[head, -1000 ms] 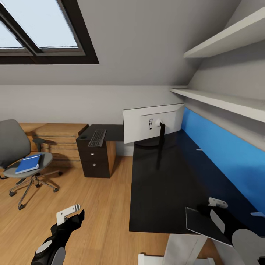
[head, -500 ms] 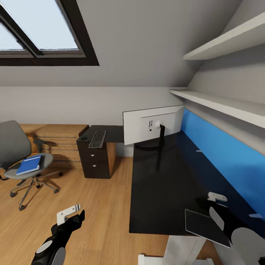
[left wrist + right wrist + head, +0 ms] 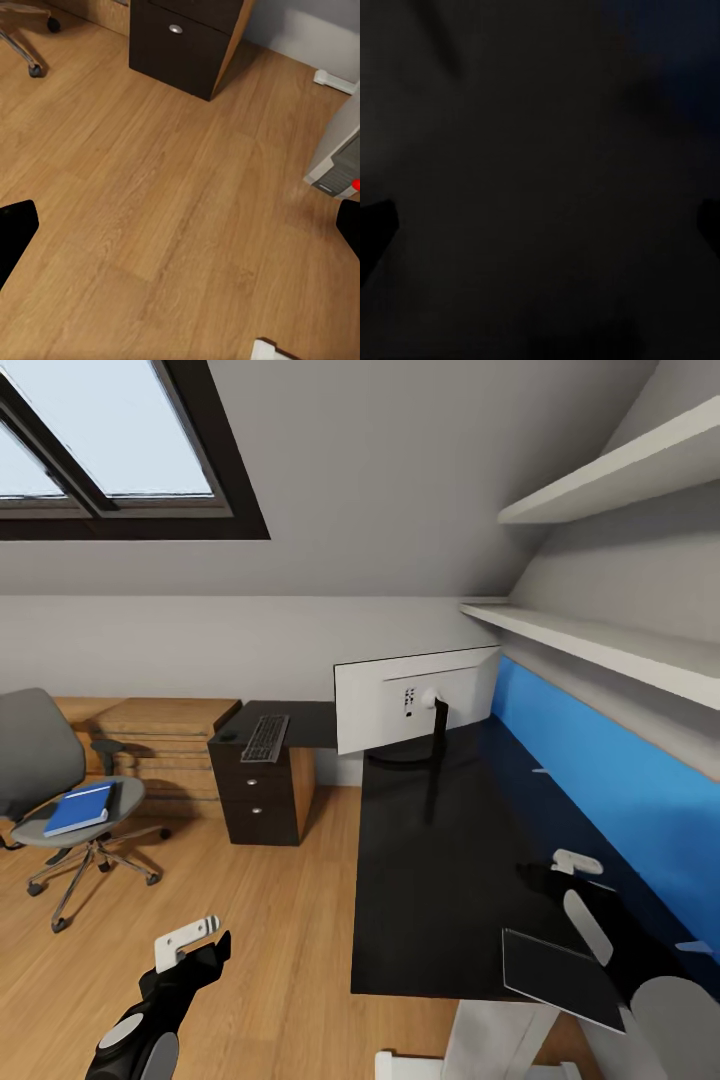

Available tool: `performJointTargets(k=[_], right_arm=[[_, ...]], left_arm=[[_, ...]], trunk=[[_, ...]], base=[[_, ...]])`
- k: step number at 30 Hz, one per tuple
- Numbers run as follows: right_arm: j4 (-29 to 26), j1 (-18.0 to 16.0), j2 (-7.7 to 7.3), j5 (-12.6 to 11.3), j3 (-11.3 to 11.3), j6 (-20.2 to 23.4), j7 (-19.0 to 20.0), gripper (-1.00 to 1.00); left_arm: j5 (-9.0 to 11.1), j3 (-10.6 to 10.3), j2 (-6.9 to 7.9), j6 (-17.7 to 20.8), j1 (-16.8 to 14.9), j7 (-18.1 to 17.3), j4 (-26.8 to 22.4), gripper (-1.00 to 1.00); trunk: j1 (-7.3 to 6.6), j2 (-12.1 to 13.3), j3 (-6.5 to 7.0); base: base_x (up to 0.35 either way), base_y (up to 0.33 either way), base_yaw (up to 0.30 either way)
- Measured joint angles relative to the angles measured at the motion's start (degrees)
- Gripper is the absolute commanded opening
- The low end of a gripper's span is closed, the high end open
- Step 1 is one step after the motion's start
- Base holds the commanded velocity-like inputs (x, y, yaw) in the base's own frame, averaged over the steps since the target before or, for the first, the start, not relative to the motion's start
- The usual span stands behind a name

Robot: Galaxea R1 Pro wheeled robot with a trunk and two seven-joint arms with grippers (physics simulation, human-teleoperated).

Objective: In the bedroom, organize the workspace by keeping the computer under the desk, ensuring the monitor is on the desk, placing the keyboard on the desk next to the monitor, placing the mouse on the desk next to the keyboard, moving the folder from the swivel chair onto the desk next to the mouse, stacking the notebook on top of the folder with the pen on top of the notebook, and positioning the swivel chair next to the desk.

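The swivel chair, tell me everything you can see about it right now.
The swivel chair stands upright on the wooden floor at the head view's left, apart from the black desk. It has a grey padded backrest, a round grey seat, a dark armrest and a metal star base on small castors. A blue folder lies flat on the seat. Behind it is a low wooden unit; the dark drawer cabinet stands to its side. Nothing else touches it.
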Motion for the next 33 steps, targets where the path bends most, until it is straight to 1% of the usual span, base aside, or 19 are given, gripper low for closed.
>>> performJointTargets(k=[1,3,4,5,7,9,10,11,14,15,19,27,33], right_arm=[[-2.7,1.0,-0.06,-1.4,0.0,2.2,0.0,1.0],[-5.4,2.1,-0.11,-2.4,0.0,4.0,-0.2,1.0],[-8.0,3.5,-0.11,-3.1,0.0,5.1,-0.9,1.0],[-10.6,5.0,-0.11,-3.5,0.1,5.9,-2.1,1.0],[-13.2,6.3,-0.05,-3.9,0.1,6.5,-4.0,1.0],[-18.1,8.4,0.14,-4.6,0.1,7.1,-8.4,1.0],[-24.0,11.1,0.22,-8.1,0.1,7.4,-12.8,1.0],[-25.8,12.0,0.17,-9.8,0.1,7.6,-13.7,1.0],[-28.1,13.1,0.07,-11.8,0.2,8.4,-14.6,1.0],[-30.4,14.4,0.21,-13.2,0.2,9.6,-17.2,1.0],[-30.7,14.6,0.41,-13.4,0.2,9.4,-20.0,1.0],[-30.5,14.7,0.42,-13.5,0.2,9.3,-20.1,1.0],[-30.5,14.6,0.43,-13.7,0.2,9.2,-20.1,1.0]], left_arm=[[0.0,0.0,0.0,0.0,0.0,0.0,0.0,1.0],[0.0,0.0,0.0,0.0,0.0,0.0,0.0,1.0],[0.0,0.0,0.0,0.0,0.0,0.0,0.0,1.0],[0.0,0.0,0.0,0.0,0.0,0.0,0.0,1.0],[0.0,0.0,0.0,0.0,0.0,0.0,0.0,1.0],[0.0,0.0,0.0,0.0,0.0,0.0,0.0,1.0],[0.0,0.0,0.0,0.0,0.0,0.0,0.1,1.0],[0.0,0.0,0.0,0.0,0.0,0.0,0.1,1.0],[0.0,0.1,0.0,0.0,0.0,0.0,0.1,1.0],[0.1,0.1,0.0,0.0,0.0,0.0,0.2,1.0],[0.0,0.1,0.0,0.0,0.0,0.0,0.2,1.0],[0.0,0.1,0.01,0.0,0.0,0.1,0.2,1.0],[0.0,0.2,0.05,0.0,0.0,0.1,0.1,1.0]], trunk=[[0.0,0.0,0.0],[0.0,0.0,0.0],[0.0,0.0,0.0],[0.0,0.0,0.0],[0.0,0.0,0.0],[0.0,0.0,0.0],[0.0,0.0,0.0],[0.0,0.0,0.0],[0.0,0.0,0.0],[0.04,0.0,0.0],[0.04,0.0,0.0],[0.04,0.0,-0.02],[0.04,0.0,-0.08]], base=[[0.0,0.0,0.0],[0.0,0.0,0.0],[0.0,0.0,0.0],[0.0,0.0,0.0],[0.0,0.0,0.0],[0.0,0.0,0.0],[0.0,0.0,0.0],[0.0,0.0,0.0],[-0.098,0.0,0.0],[-0.303,0.0,0.0],[-0.325,0.0,-0.014],[-0.333,0.0,-0.197],[-0.333,0.0,-0.064]])
